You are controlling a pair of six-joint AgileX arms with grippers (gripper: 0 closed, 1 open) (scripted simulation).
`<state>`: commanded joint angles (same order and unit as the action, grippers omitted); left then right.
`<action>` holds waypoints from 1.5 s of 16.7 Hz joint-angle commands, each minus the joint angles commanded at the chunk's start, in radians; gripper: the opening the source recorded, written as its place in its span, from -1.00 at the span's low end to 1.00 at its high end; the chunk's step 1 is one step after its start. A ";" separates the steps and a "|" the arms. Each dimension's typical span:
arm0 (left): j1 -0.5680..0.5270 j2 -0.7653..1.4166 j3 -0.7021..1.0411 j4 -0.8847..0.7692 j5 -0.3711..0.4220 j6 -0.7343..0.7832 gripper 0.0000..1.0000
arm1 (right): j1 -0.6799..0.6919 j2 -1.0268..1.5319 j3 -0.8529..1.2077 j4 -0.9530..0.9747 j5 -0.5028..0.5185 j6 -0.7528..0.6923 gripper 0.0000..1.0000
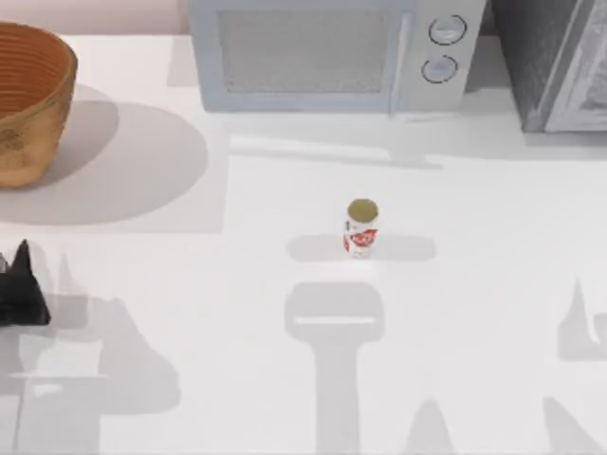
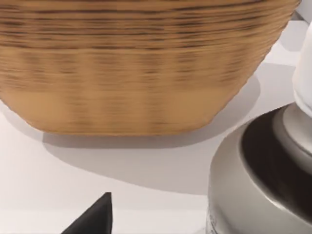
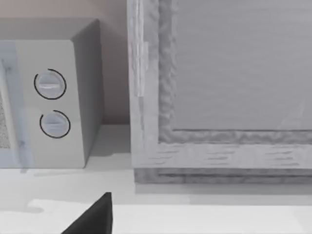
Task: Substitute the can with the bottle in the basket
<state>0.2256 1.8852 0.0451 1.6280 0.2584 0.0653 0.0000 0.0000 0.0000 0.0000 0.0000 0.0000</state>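
White table (image 1: 237, 379): can (image 1: 361, 227) upright at centre, outside basket (image 1: 28, 104) at far left; left gripper (image 1: 21, 289) nearer the basket, jaw state of both arms indeterminable.

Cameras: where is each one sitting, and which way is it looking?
Top view: above the table, looking down on the can, basket and microwave; the left gripper shows at the left edge.
Left wrist view: low, facing the basket's wall, with one dark fingertip.
Right wrist view: low, facing the microwave's knobs and a grey cabinet, with one fingertip.
Shared: top and left wrist both see the basket; top and right wrist, the microwave.
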 joint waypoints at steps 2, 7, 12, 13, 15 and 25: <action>-0.014 0.019 0.024 -0.004 -0.014 -0.003 1.00 | 0.000 0.000 0.000 0.000 0.000 0.000 1.00; -0.031 0.040 0.051 -0.009 -0.030 -0.007 1.00 | 0.000 0.000 0.000 0.000 0.000 0.000 1.00; -0.031 0.040 0.051 -0.009 -0.030 -0.007 0.70 | 0.000 0.000 0.000 0.000 0.000 0.000 1.00; -0.031 0.040 0.051 -0.009 -0.030 -0.007 0.55 | 0.000 0.000 0.000 0.000 0.000 0.000 1.00; -0.031 0.040 0.051 -0.009 -0.030 -0.007 0.25 | 0.000 0.000 0.000 0.000 0.000 0.000 1.00; -0.031 0.040 0.051 -0.009 -0.030 -0.007 -1.00 | 0.000 0.000 0.000 0.000 0.000 0.000 1.00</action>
<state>0.1949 1.9250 0.0959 1.6188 0.2288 0.0586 0.0000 0.0000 0.0000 0.0000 0.0000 0.0000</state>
